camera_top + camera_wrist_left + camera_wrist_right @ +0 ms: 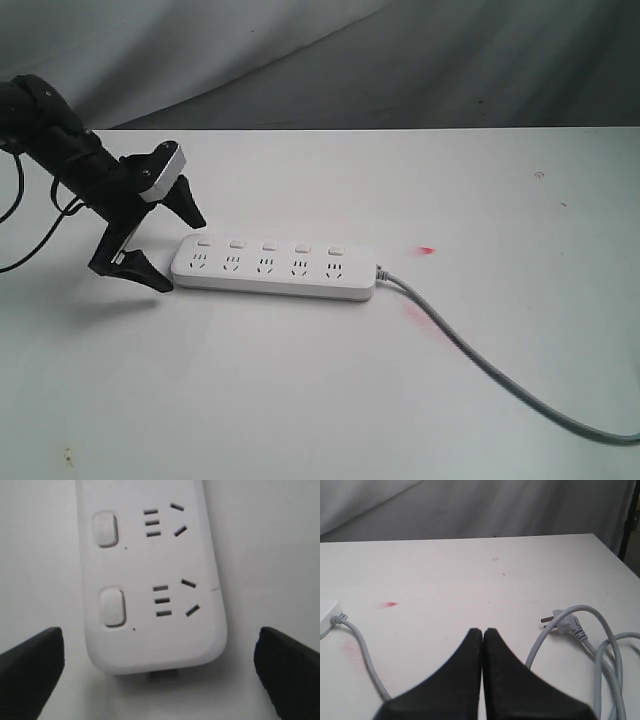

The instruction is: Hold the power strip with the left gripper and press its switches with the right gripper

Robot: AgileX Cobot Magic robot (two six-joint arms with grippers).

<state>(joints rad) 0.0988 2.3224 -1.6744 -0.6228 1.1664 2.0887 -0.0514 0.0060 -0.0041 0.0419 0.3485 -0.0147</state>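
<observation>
The strip [272, 268] lies flat on the table [300, 400] in the middle of the exterior frame. Its long axis runs left to right, dipping a little toward the right, and the cord [470, 360] leaves its right end for the lower right corner. The left gripper [186, 256] sits at the strip's left end with its jaws spread wide, one finger past the upper long edge and the other by the lower left corner. In the left wrist view the strip's [155, 580] rounded end lies between the two tips of the left gripper [160, 675], with bare table showing on both sides, so the jaws straddle the short axis but do not pinch it yet. Whether the lower tip touches the corner cannot be told. Closing straight across the width should therefore clamp this end. The five switches [268, 245] run in a row along the upper edge, all clear of the fingers. The right gripper [483, 635] is out of the exterior frame; its own view shows its jaws pressed together, holding nothing. From there the strip's [326, 615] cord end peeks in at the left edge and the plug [565, 622] lies to the right. The left arm is thus far nearer, and the right must travel along the cord [360, 650] to reach the switches.
</observation>
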